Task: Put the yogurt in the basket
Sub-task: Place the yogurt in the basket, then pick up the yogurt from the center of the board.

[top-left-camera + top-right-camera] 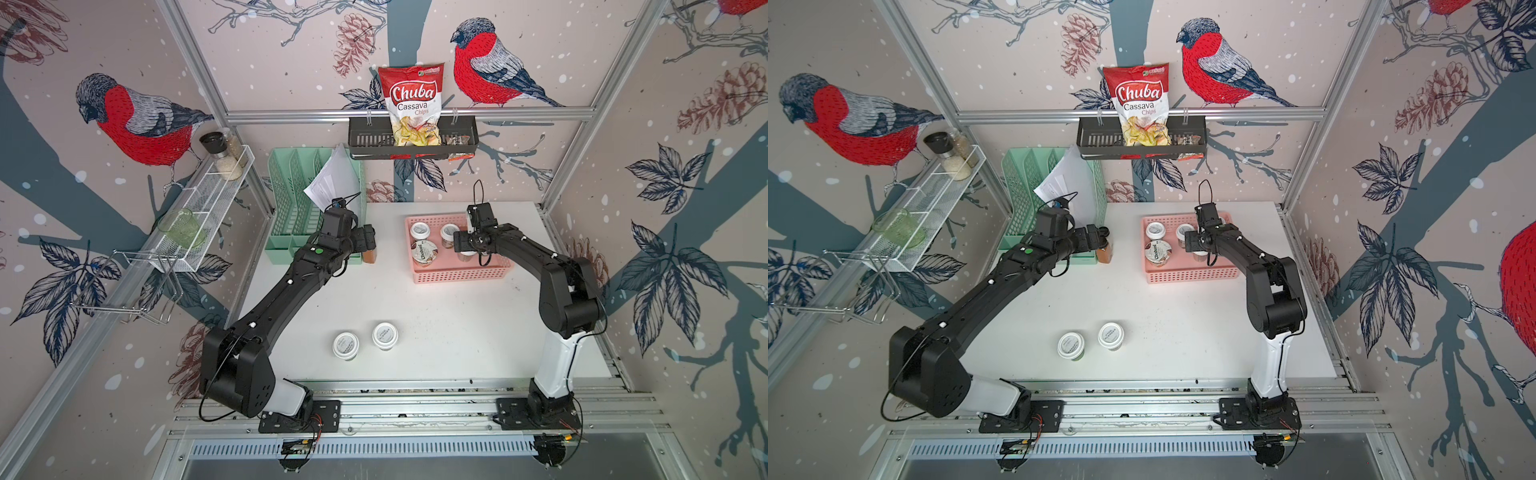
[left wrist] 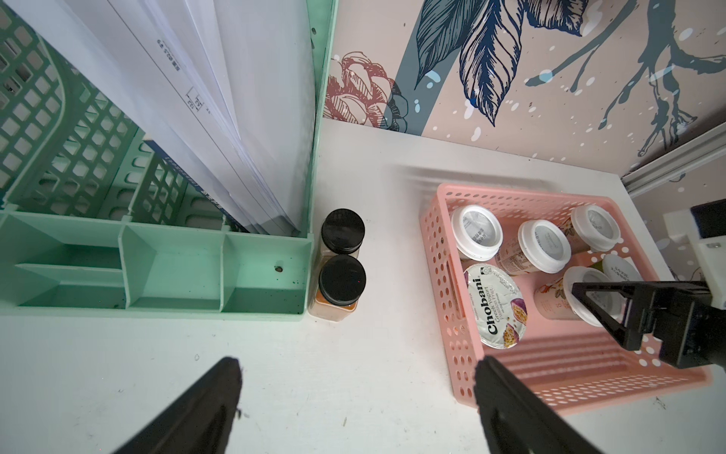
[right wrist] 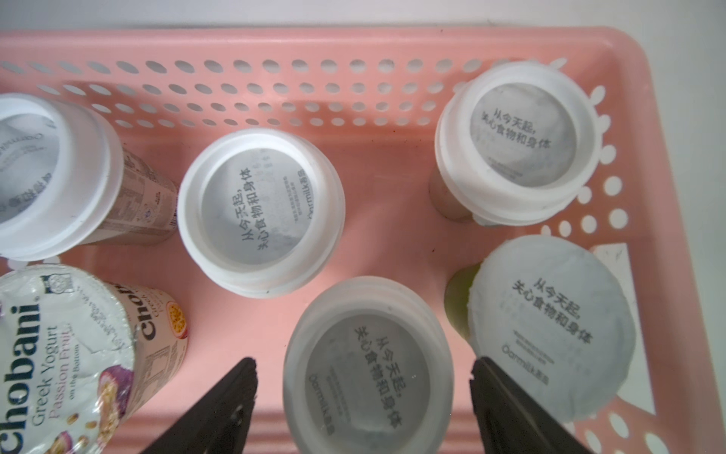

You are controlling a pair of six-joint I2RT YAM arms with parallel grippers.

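Right gripper open around a yogurt jar in the basket, two jars out on the table

Your right gripper (image 3: 363, 369) hangs inside the pink basket (image 1: 457, 274), right of centre in both top views. Its jaws are spread to either side of one yogurt jar (image 3: 367, 397) with a sliver of gap on each side, so nothing is pinched. Five white-lidded jars and the Chobani cup (image 3: 66, 346) sit in that basket. One more jar (image 1: 345, 345) and another (image 1: 385, 335) stand side by side on the white table (image 1: 457, 340), lower centre of the frame, well apart from the basket. Your left gripper (image 2: 357, 365) also has its jaws spread and empty, above the table near two black-capped spice bottles (image 2: 341, 283) beside the green file tray (image 2: 157, 271)
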